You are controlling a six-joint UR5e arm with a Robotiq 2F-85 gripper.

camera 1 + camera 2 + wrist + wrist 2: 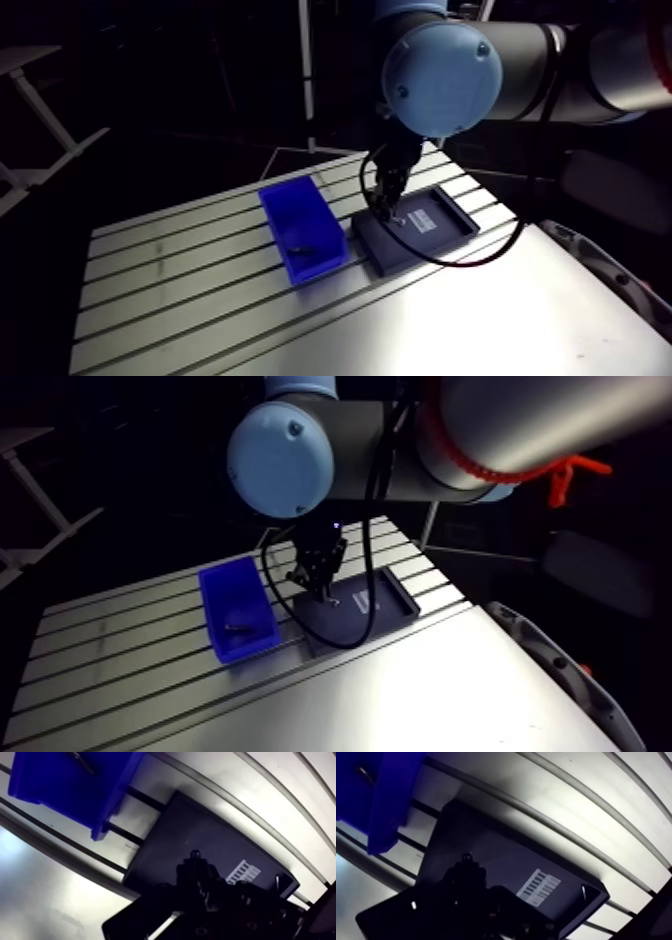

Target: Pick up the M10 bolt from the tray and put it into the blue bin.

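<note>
My gripper (195,863) hangs low over the dark tray (175,832), close to the tray's end that faces the blue bin (300,232). Its dark fingers stand close together, shut on a small dark piece whose rounded end sticks out at the tips; I take it for the M10 bolt (195,854). In the arm view the gripper (386,207) sits just right of the bin, above the tray (440,240). A dark part (298,243) lies on the bin's floor.
A white label (538,887) is stuck on the tray floor beside the gripper. One thin bright glint shows in the tray's far corner. The slotted table (170,290) stretches left of the bin; a smooth plate (480,320) lies at the front.
</note>
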